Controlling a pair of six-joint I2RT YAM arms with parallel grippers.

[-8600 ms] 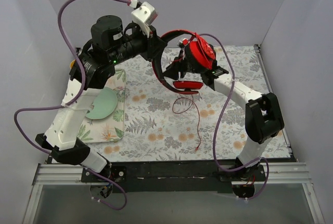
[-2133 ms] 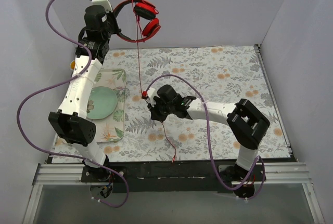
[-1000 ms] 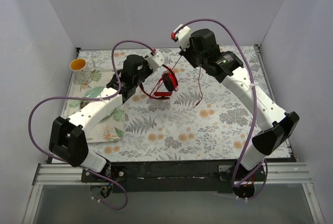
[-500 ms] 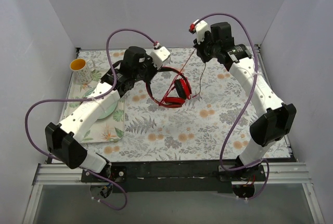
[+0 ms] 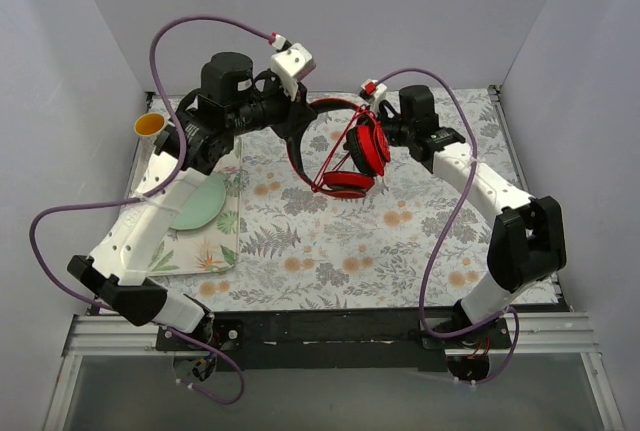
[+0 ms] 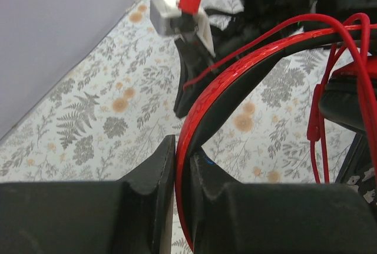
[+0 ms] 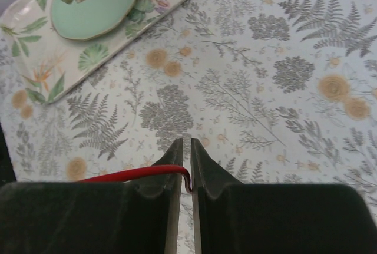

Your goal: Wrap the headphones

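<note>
The red headphones hang in the air above the middle of the floral mat, with the thin red cable looped around the ear cups. My left gripper is shut on the red headband, which passes between its jaws in the left wrist view. My right gripper is just right of the ear cups and is shut on the red cable, which bends down between its fingers in the right wrist view.
A floral tray with a green plate lies at the left; it also shows in the right wrist view. A white and yellow mug stands at the back left. Grey walls close three sides.
The left arm has lifted the headphones higher and towards the back. The right gripper has come down and in from the back right, close to the ear cups, with the cable now looped around them.
</note>
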